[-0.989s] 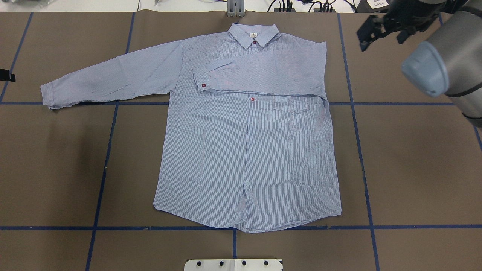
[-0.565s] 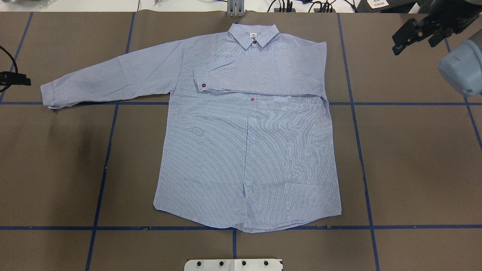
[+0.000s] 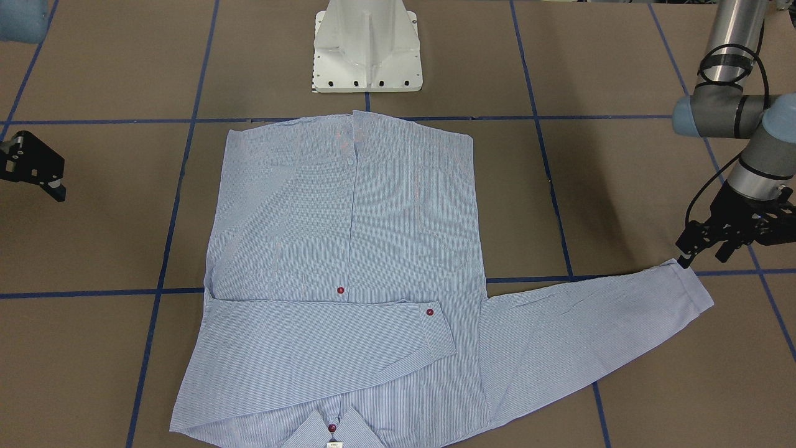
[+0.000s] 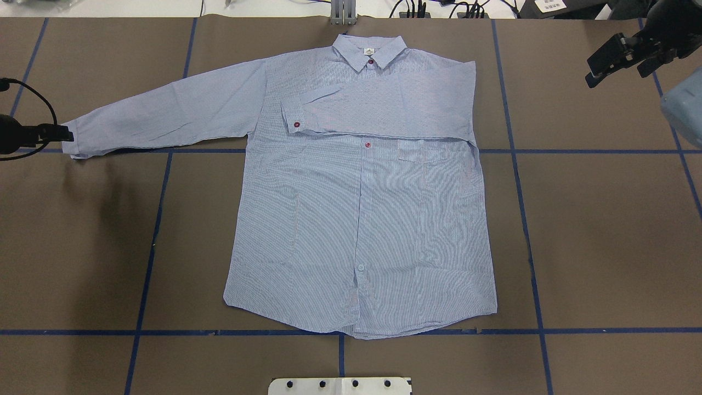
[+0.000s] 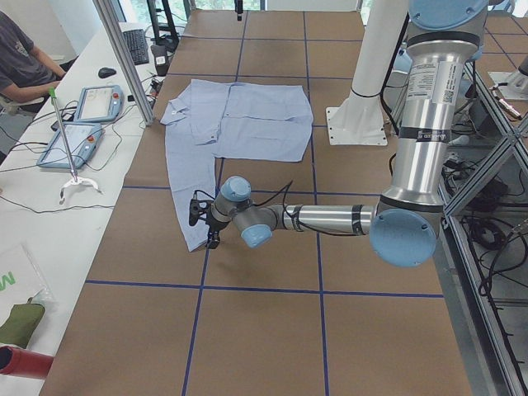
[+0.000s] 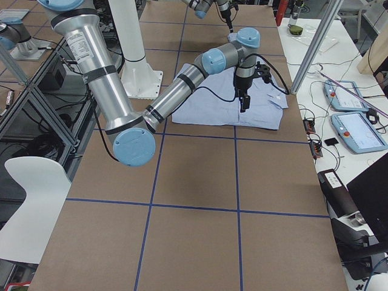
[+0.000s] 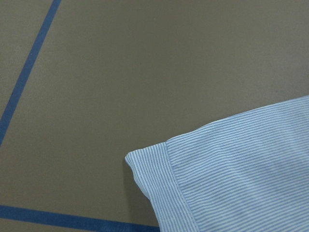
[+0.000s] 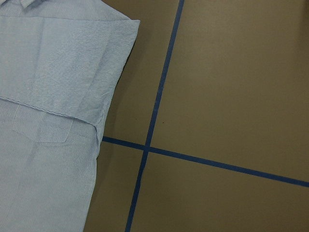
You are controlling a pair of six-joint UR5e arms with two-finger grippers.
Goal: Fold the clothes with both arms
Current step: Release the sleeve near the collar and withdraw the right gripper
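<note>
The striped shirt (image 4: 362, 219) looked light and limp, best pinched at the outstretched cuff (image 3: 693, 289), beside which the left gripper (image 3: 704, 257) hung spread, empty.

Shirt (image 4: 362, 219): thin woven cloth, matt, finely striped, lightly creased.
Buttons (image 4: 367, 144): hard, glossy, dark red.
Table covering (image 4: 603, 230): smooth matt brown sheet, paper-like.
Grid lines (image 4: 576, 151): blue tape.
Left arm tubes (image 5: 433, 124): satin silver metal.
Joint caps (image 5: 403, 239): smooth light blue plastic.
Pedestal base (image 3: 367, 43): white, semi-gloss finish.
</note>
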